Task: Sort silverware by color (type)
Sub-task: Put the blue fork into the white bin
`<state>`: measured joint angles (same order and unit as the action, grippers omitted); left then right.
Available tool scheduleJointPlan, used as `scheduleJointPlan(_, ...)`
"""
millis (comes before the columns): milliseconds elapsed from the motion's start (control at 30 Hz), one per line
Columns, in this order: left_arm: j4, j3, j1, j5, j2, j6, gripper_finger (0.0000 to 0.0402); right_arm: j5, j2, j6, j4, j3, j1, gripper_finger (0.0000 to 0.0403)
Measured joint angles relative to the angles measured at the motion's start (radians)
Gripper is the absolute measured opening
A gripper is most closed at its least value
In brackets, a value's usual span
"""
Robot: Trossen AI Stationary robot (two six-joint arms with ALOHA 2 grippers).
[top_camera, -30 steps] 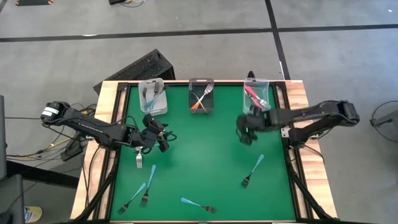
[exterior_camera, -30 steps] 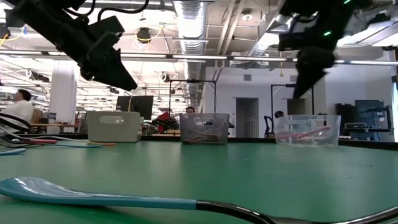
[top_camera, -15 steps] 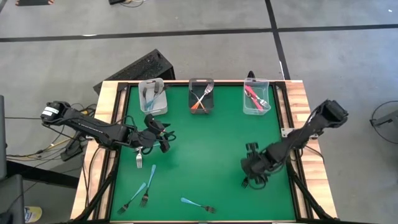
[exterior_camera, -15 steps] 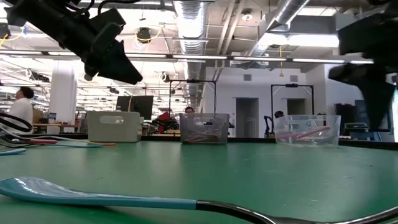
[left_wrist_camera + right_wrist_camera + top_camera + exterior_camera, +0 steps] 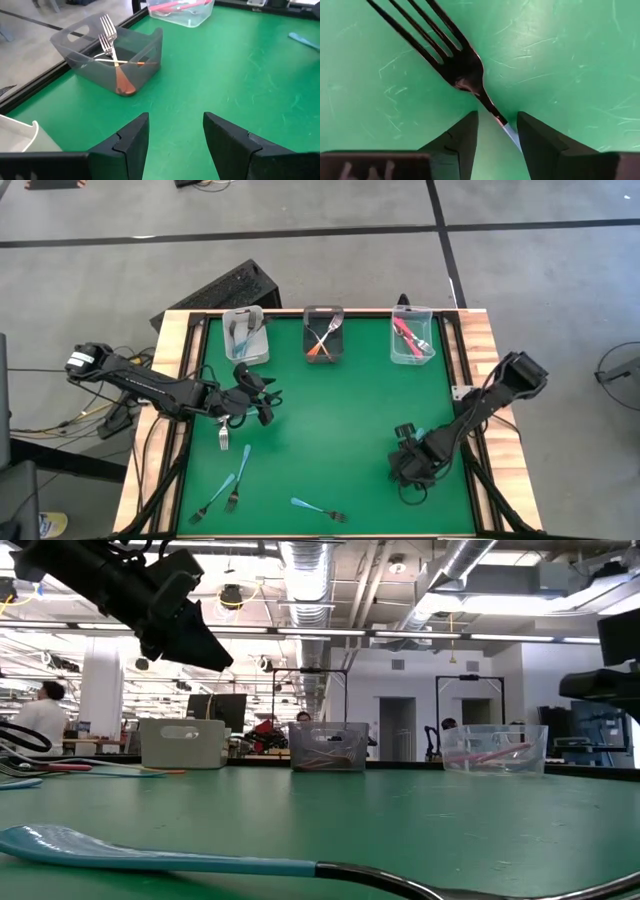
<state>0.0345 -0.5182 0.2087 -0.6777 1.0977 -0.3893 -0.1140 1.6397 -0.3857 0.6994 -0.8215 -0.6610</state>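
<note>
- Table (image 5: 330, 395): green mat top, wooden side edges, dark frame.
- Far edge, 3 small bins in a row: white bin (image 5: 246, 336) on left w/ blue-handled forks, dark bin (image 5: 323, 333) in middle w/ orange ones, clear bin (image 5: 412, 335) on right w/ pink-red ones.
- Loose on mat, left side: fork (image 5: 223, 437) just below left arm; blue fork (image 5: 238, 476) & another blue fork (image 5: 212, 499) nr front-left corner.
- Front middle: blue fork (image 5: 318, 509) lying crosswise.
- Right side: fork (image 5: 465, 70) flat on mat, tines spread.

The right claw (image 5: 410, 468) hides the light-blue fork (image 5: 465, 75) from overhead.
</note>
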Motion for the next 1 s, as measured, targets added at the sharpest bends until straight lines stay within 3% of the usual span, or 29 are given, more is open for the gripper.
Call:
scheduleJointPlan(100, -0.004, 0.000, -0.001, 0.000, 0.000, 0.000, 0.0175, 0.013, 0.007, -0.006, -0.009, -0.001, 0.022, 0.0135)
scheduleJointPlan(333, -0.004, 0.000, -0.001, 0.009, 0.000, -0.015, 0.0175, 0.026, -0.038, -0.001, -0.068, 0.007, 0.087, 0.0017)
scheduleJointPlan(500, -0.008, 0.000, -0.001, 0.012, 0.000, -0.016, 0.0175, -0.169, -0.064, -0.033, -0.203, 0.010, 0.149, 0.0031)
scheduleJointPlan(700, -0.015, 0.000, 0.005, 0.045, 0.023, -0.020, 0.0175, -0.511, -0.076, -0.002, -0.595, 0.008, 0.256, 0.0022)
scheduleJointPlan(833, -0.098, -0.001, 0.014, 0.062, 0.091, 0.002, 0.0175, -0.569, -0.077, 0.097, -0.864, 0.008, 0.348, 0.0021)
scheduleJointPlan(1000, -0.324, -0.001, 0.015, 0.172, 0.230, 0.105, 0.0175, -0.573, -0.078, 0.204, -1.080, 0.007, 0.431, 0.0021)
